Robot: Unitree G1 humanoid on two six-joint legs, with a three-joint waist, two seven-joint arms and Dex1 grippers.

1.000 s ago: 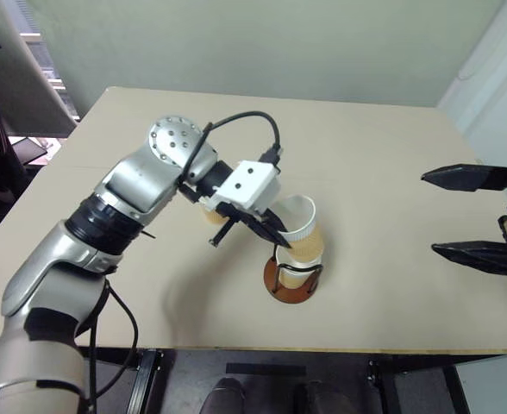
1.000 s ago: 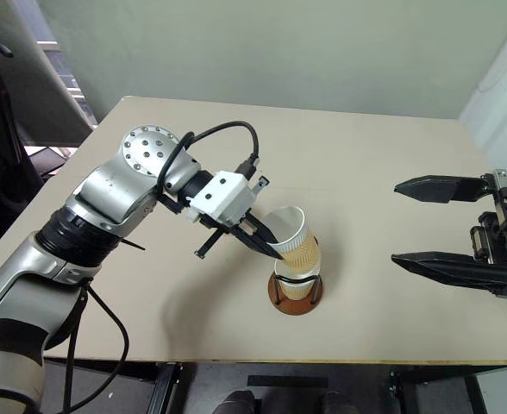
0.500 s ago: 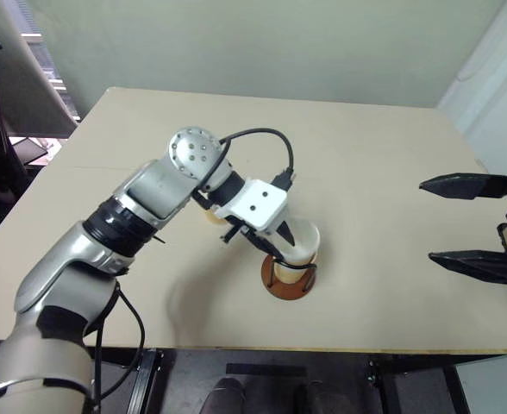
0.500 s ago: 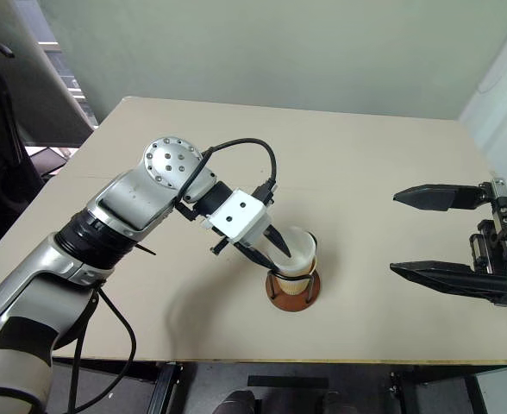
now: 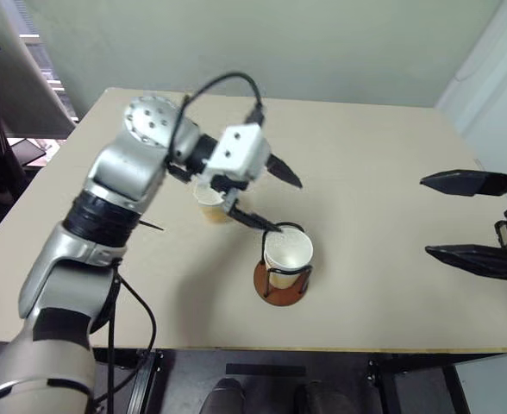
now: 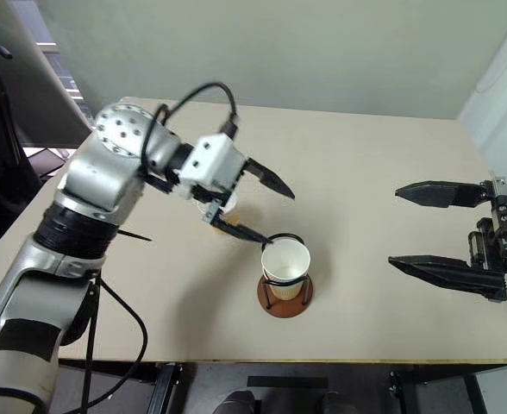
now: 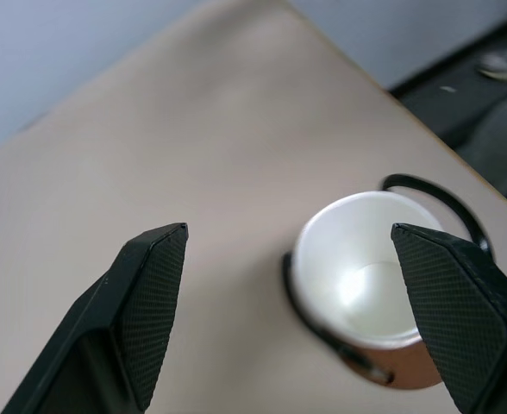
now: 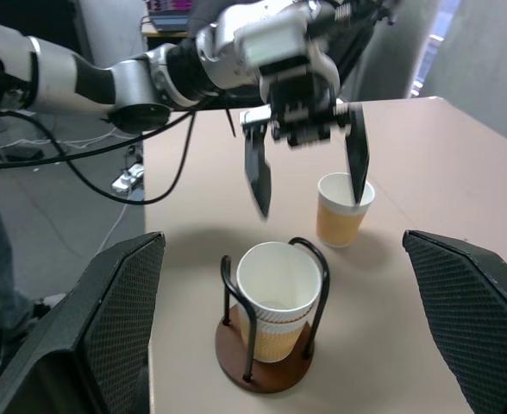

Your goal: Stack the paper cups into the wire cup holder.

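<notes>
Inventory, L to R across the table (image 6: 383, 112), w/ handling notes for the step I'm running.

1. Left gripper (image 6: 271, 213): released, fingers spread wide, nothing between them. It hangs above and just to the left of the holder, one finger tip close to the rim of the seated cup. My read: cup drop is done, step in hand is the pull-away. To do it well I lift clear first, then swing left. A sideways drag at this height could catch the rim or a wire loop and tip the stand.

2. Loose paper cup (image 8: 344, 210): upright on the table, left of and behind the holder, partly tucked under the left wrist in the head views. Looks like the last one to collect. I'd approach from the side, pinch lightly at mid-wall; thin paper likely buckles under a hard squeeze.

3. Wire cup holder (image 6: 284, 297): brown disc base, black loops up both sides. Nested cups (image 6: 285, 261) sit inside, upright, mouth open, lower cup's rim visible beneath the top one in the right wrist view. Count of stacked cups: 2 visible, can't confirm more.

4. Right gripper (image 6: 430, 226): fingers wide apart, holding nothing, well apart from the holder at the table's right side. I leave it parked; no need for it.
</notes>
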